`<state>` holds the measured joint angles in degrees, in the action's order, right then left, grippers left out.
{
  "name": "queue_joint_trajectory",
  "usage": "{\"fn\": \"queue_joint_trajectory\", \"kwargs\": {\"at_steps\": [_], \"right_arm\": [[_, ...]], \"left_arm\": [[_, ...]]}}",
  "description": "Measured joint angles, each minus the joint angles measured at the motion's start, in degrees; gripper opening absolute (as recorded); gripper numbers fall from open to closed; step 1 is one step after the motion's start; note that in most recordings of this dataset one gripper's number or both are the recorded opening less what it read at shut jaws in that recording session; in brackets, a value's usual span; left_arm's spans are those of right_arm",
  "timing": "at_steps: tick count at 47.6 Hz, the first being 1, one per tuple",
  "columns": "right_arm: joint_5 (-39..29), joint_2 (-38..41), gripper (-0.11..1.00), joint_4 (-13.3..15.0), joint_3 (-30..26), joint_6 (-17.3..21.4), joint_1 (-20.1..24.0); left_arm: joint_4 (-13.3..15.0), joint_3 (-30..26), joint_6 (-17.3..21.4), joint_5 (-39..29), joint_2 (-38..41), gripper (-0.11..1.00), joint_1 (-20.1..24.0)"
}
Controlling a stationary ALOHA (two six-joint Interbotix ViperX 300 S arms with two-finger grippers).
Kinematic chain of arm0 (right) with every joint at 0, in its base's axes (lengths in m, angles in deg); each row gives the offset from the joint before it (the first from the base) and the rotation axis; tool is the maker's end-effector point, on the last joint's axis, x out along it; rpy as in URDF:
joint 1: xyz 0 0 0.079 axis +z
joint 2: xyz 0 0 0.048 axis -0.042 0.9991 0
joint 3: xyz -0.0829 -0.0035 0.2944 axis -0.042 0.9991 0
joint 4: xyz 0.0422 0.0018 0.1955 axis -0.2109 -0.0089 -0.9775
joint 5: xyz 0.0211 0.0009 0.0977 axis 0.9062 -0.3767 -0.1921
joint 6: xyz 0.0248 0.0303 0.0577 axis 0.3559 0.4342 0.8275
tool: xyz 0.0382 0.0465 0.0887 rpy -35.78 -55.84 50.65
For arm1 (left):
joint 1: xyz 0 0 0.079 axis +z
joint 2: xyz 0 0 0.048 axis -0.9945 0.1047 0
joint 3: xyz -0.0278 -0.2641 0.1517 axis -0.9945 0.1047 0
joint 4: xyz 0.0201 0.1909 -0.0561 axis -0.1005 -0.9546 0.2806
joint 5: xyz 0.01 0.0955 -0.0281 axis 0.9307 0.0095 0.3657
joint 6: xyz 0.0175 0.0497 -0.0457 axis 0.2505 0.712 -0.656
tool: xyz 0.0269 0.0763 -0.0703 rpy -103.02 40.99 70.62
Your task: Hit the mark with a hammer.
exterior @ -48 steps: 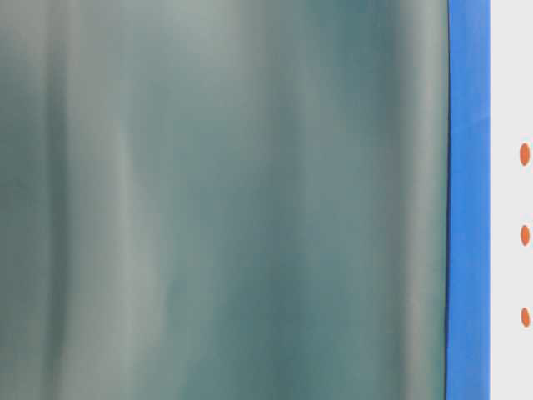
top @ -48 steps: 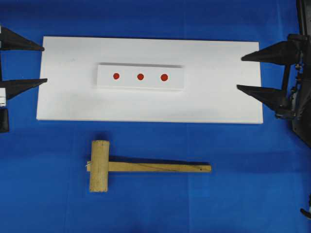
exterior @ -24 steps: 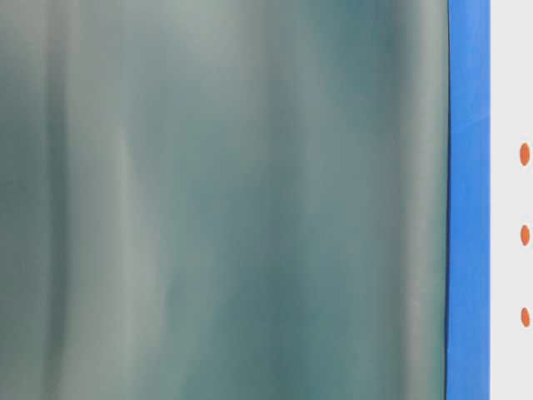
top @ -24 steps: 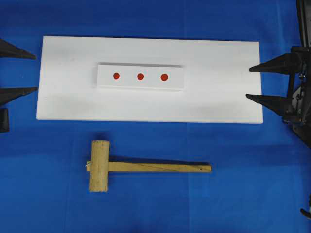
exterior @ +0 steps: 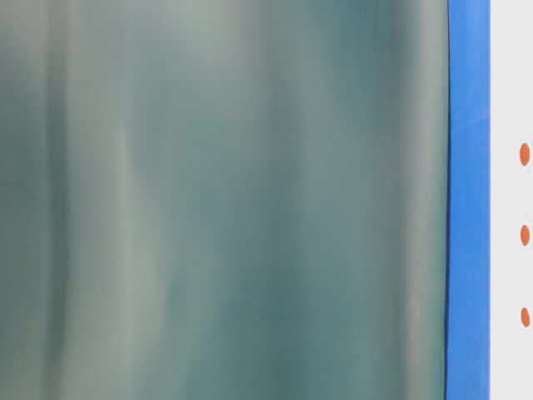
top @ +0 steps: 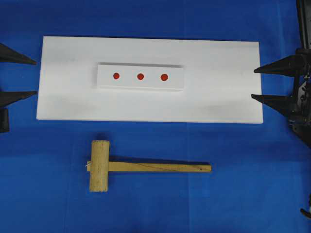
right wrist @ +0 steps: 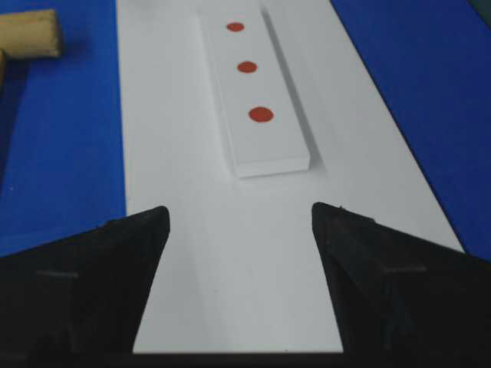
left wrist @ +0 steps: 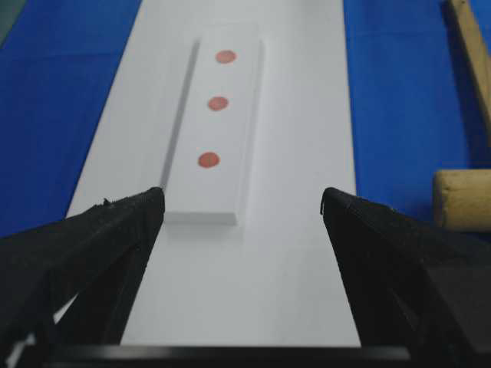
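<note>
Hammer [top: 141, 167] lies flat on the blue table [top: 243, 194], head at 9 o'clock, below the white board [top: 218, 97]. Left fingers [top: 17, 94] at 10 o'clock, right fingers [top: 272, 98] at 2 o'clock: both spread, empty, well apart from it.

The left gripper [top: 26, 76] is sitting at the far left edge of the overhead view, its two black tapered fingers [top: 17, 59] pointing right and standing wide apart with nothing between them. The right gripper [top: 260, 84] is sitting at the far right edge, its fingers [top: 277, 68] pointing left, also spread with nothing in the gap. In each wrist view, the left gripper [left wrist: 242, 207] and the right gripper [right wrist: 239, 218] are showing both fingertips parted and bare. Both are hanging level, facing each other.
</note>
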<state>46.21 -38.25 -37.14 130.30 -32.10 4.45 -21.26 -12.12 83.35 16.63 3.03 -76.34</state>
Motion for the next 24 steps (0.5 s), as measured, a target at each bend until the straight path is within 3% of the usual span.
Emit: {"fn": "queue_joint_trajectory", "kwargs": {"at_steps": [24], "right_arm": [[-0.35,0.00,0.62,0.00,0.00,0.00,0.09]], "left_arm": [[0.00,0.70,0.26,0.00,0.09,0.81,-0.79]]}}
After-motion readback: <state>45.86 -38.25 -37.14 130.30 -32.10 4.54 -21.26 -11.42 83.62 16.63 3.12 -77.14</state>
